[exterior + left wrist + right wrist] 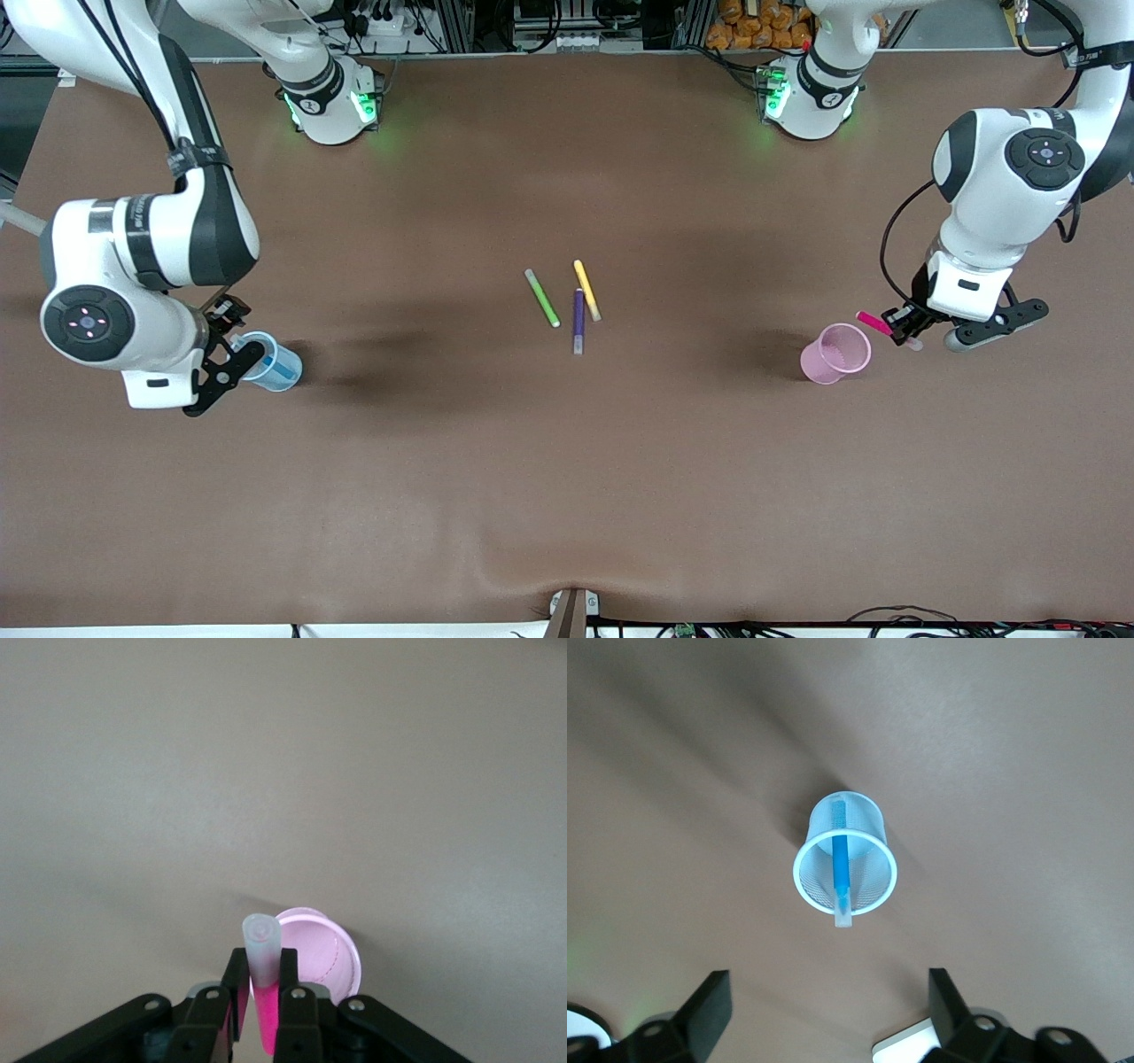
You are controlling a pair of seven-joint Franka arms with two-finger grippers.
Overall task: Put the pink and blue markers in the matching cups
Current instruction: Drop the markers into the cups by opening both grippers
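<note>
Blue cup (845,864) holds blue marker (840,865); pink cup (835,353) empty.

A wide brown table (567,496) spans the scene, with cluttered dark equipment racks (567,22) along its upper edge.

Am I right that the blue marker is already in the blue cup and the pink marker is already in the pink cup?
Only half right. The blue marker stands in the blue cup, but the pink marker is not in the pink cup: the left gripper is shut on it beside the cup, as the left wrist view shows.
</note>
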